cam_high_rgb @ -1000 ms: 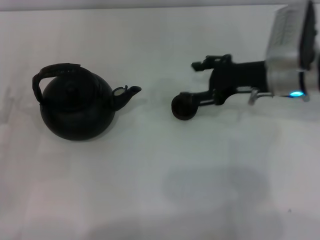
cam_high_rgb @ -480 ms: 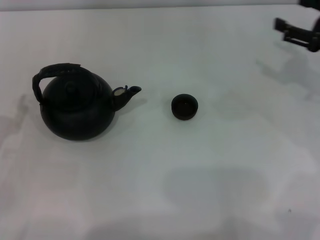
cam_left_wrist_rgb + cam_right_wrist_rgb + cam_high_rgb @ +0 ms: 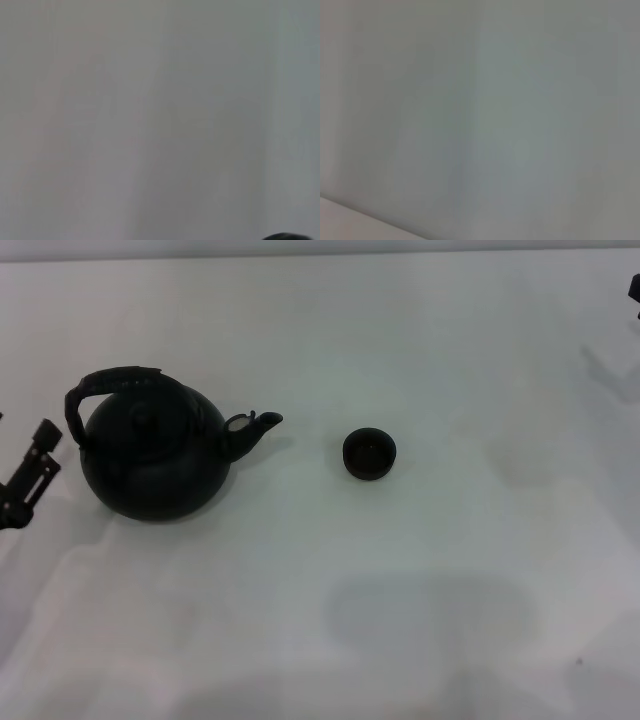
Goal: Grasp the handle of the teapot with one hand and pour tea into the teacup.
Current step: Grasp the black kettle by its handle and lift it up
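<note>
Two tools: left tool [image 3: 28, 475] beside teapot [image 3: 155, 455], near its handle [image 3: 110, 380], gap unclear; right tool [image 3: 635, 287] far right, can't tell. Teacup [image 3: 369, 453] waits off spout.

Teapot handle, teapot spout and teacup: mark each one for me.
handle [image 3: 112, 379], head view, top of the arch.
spout [image 3: 252, 428], head view, its curved neck.
teacup [image 3: 369, 454], head view, centre of the bowl.
</note>
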`<state>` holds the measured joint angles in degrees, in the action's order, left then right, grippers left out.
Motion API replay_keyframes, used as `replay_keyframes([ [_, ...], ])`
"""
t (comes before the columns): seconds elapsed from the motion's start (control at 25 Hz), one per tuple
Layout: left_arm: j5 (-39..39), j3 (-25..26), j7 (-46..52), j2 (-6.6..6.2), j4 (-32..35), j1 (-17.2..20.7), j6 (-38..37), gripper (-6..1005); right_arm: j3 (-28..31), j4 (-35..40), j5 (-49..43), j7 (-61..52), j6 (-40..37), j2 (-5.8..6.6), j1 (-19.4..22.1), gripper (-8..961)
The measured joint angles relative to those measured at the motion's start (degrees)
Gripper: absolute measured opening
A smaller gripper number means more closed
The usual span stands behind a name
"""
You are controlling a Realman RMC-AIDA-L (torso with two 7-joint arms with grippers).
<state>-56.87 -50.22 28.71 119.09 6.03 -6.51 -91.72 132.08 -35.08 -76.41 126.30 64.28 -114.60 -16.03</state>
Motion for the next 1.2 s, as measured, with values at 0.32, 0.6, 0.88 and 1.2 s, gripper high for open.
replay_keyframes([
  [0.32, -0.2, -1.55, 1.79, -0.29, -0.12, -1.32, 0.34, 711, -0.24, 0.68, 0.04, 0.09, -1.02, 0.0, -0.37, 872],
  [0.6, -2.93, -1.62, 8.89, -0.82, 1.46, -3.72, 6.26, 711, -0.35, 1.01, 0.04, 0.13, -0.22, 0.0, -0.12, 871],
  [0.88, -7.61, -1.64, 15.02, -0.68, 5.53, -4.3, 12.19, 712, -0.36, 1.52, 0.13, 0.15, 0.54, 0.0, -0.26, 871],
  [1.2, -8.3, -1.05, 16.98, -0.41, 6.91, -4.43, 13.8, 712, -0.33, 2.12, 0.13, 0.17, -0.27, 0.0, -0.28, 870],
])
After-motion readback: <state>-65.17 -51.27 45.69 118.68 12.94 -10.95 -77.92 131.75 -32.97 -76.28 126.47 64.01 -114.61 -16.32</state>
